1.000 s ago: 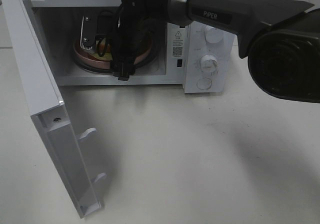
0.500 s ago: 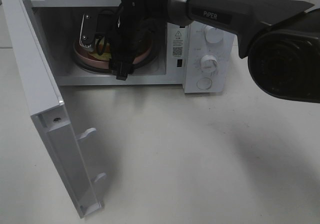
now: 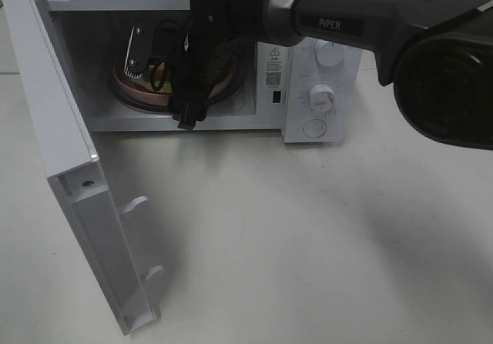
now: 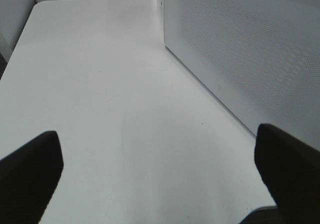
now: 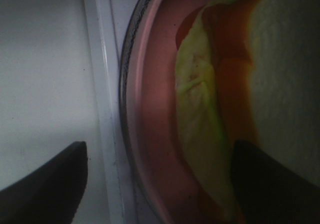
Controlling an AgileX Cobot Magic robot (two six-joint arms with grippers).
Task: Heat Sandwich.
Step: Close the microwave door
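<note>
One sandwich (image 5: 240, 98) lies on the pink plate (image 5: 150, 134) inside the open microwave (image 3: 316, 59). The right end effector (image 5: 160, 151) hangs over the plate's rim, jaws well apart, holding nothing. Best, I judge, to back straight out, level, clear of rim and bread, before swinging the door (image 3: 69, 190) shut. The left end effector (image 4: 160, 169), wide open and empty, hovers over the bench (image 3: 308, 244) beside the microwave.

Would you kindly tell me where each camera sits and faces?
Exterior high: overhead, facing down at open white microwave oven; right arm shows.
Left wrist: low, facing along white table and perforated white panel; left gripper shows.
Right wrist: inside oven, above round pink plate and white-bread sandwich; right gripper shows.
Shared by exterior and right wrist: plate.
</note>
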